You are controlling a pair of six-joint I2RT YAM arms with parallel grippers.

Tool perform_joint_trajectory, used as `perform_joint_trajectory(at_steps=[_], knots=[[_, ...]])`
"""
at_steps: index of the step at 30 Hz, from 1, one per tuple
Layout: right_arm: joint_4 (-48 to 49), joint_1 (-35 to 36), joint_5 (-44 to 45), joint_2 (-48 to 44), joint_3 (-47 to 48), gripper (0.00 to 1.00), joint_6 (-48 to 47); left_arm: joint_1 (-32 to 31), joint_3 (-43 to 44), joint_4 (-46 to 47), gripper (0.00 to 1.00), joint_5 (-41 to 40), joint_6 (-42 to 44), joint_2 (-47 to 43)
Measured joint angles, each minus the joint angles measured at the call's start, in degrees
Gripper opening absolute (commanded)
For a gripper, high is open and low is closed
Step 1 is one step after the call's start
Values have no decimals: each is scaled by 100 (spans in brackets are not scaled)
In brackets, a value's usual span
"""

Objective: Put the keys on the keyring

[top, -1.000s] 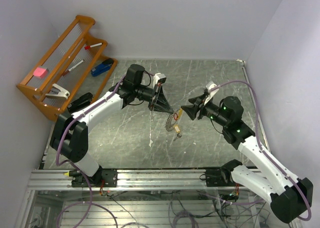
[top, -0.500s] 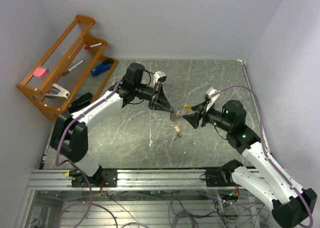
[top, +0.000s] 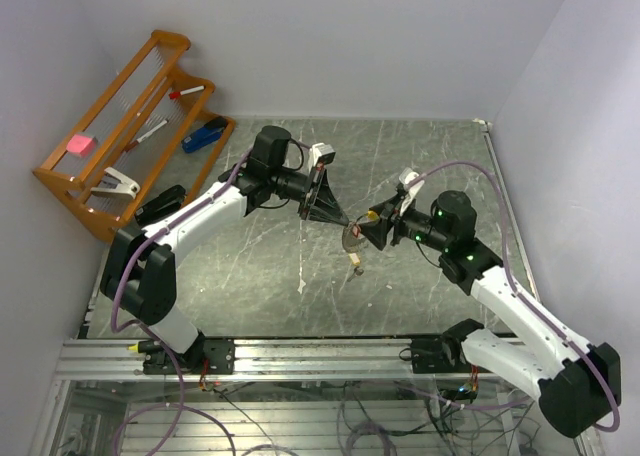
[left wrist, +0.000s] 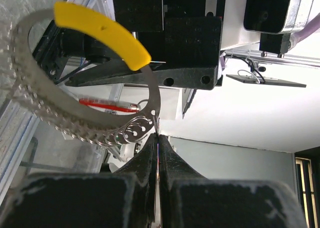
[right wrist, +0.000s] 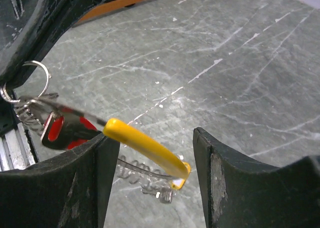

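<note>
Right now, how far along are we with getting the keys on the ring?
Partly done, it seems: the red-headed key hangs against the keyring, though I cannot confirm it is threaded. In hand: the left gripper is shut on the keyring's edge, and the right gripper is open with the yellow tag between its jaws. Left: the brass key lies loose on the table.

- A robotics lab test cell: plain white walls (top: 350,46) box in a grey desk (top: 250,276).
- Aluminium rail (top: 320,356) and loose cables (top: 350,416) along its near edge.
</note>
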Motion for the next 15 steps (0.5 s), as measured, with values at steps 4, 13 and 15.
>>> perform_joint_trajectory(at_steps=[4,13,15], knots=[[564,-2,-173,304,-68,47,144,-13,20,0,7,0,2,0],[892,9,-323,481,-105,16,264,42,33,4,7,-9,13,-61],[761,42,-352,398,-146,15,219,140,46,42,7,-37,20,-90]])
